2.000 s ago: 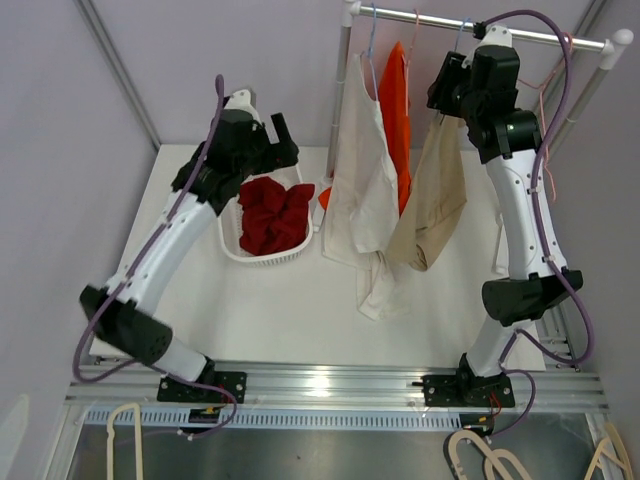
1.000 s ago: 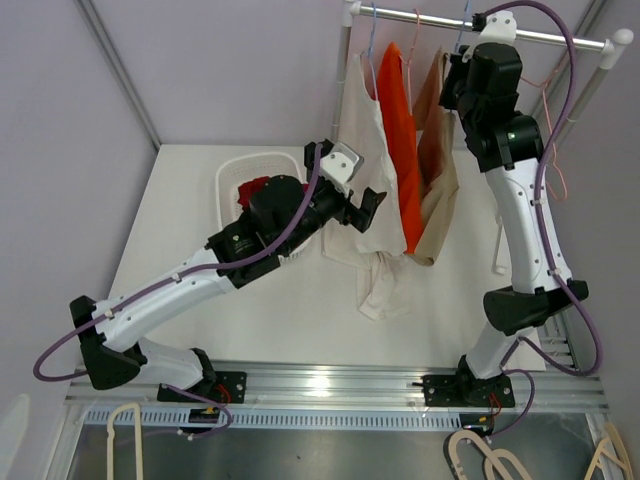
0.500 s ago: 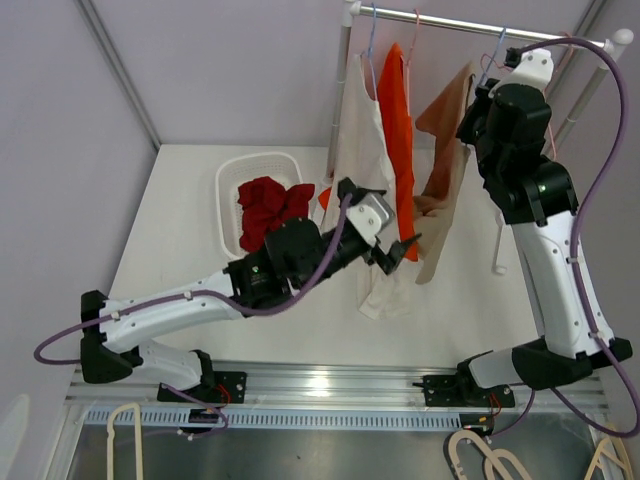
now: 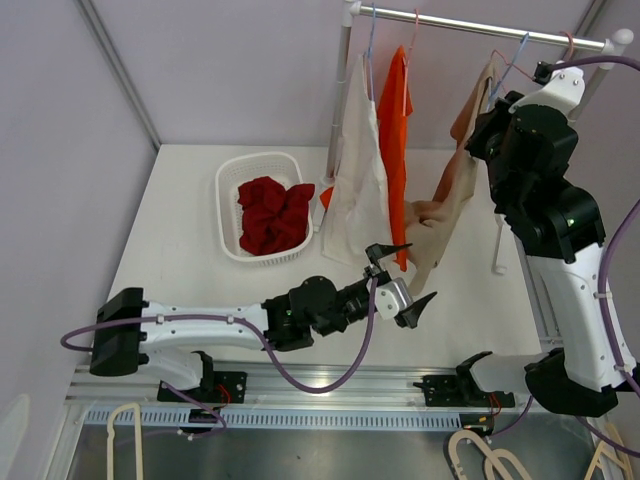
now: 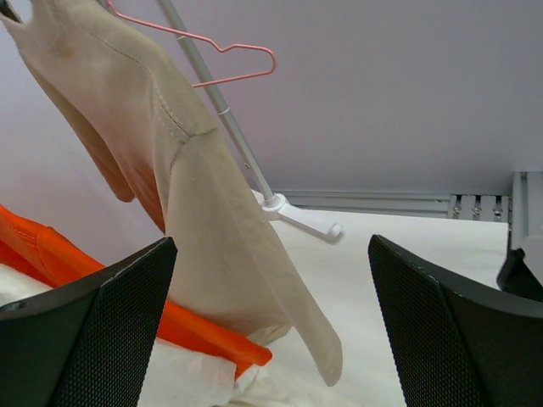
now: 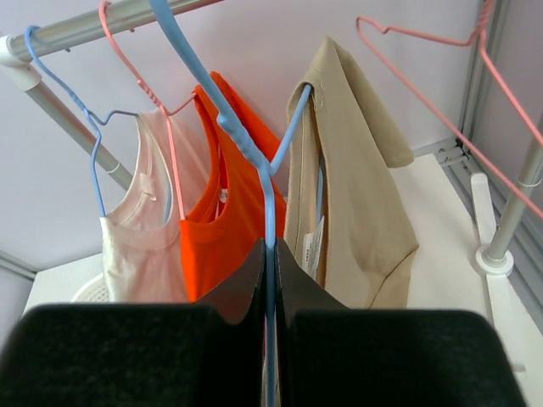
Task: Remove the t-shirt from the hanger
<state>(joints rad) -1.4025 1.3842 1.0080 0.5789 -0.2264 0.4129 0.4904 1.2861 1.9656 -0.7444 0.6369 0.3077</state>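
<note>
A beige t-shirt (image 4: 452, 185) hangs on a blue hanger (image 4: 508, 58) at the right end of the rail (image 4: 450, 22). My right gripper (image 6: 271, 254) is shut on the blue hanger (image 6: 254, 153) just below its neck, with the t-shirt (image 6: 356, 212) draped beyond it. Whether the hook still rests on the rail I cannot tell. My left gripper (image 4: 410, 278) is open and well above the table, in front of the shirt's lower part. In the left wrist view the t-shirt (image 5: 204, 212) hangs ahead of the open left gripper (image 5: 271, 246), apart from both fingers.
An orange top (image 4: 395, 130) and a cream garment (image 4: 355, 170) hang left of the t-shirt. A white basket (image 4: 228, 180) holds red cloth (image 4: 275, 212). An empty pink hanger (image 6: 424, 42) hangs by the rack's right post (image 4: 598, 75), whose foot (image 5: 301, 216) rests on the table.
My left arm swung from the basket across to the right and toward the front, ending in front of the t-shirt's lower part. My right arm carried the hanger and t-shirt rightward, away from the orange top.
</note>
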